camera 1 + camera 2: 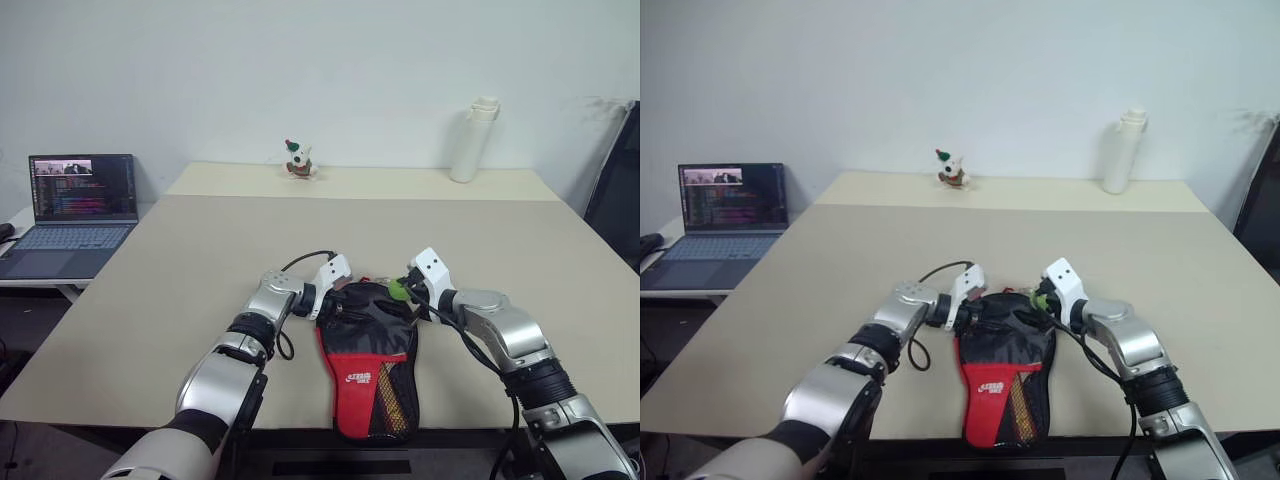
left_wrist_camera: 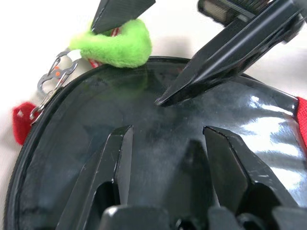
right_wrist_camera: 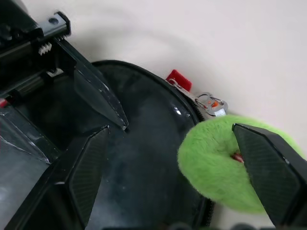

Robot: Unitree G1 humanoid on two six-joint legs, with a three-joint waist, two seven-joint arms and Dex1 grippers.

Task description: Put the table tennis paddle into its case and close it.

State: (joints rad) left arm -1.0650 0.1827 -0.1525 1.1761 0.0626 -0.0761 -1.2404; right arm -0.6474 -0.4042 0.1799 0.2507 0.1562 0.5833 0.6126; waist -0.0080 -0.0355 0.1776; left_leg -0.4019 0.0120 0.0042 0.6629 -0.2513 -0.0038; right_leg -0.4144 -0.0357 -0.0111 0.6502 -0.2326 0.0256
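The case (image 1: 366, 360) lies flat at the near table (image 1: 200, 260) edge, black rounded end away from the robot, red panel and mesh toward it. The left gripper (image 1: 336, 290) rests its fingers, parted, on the rounded end's left side, gripping nothing. The right gripper (image 3: 182, 163) stands wide at the right side, one finger over the black fabric, the other beyond a green fuzzy charm (image 3: 218, 160) between them. A metal clip (image 3: 211, 103) and red tab (image 3: 178, 79) lie just past the charm. The paddle cannot be made out.
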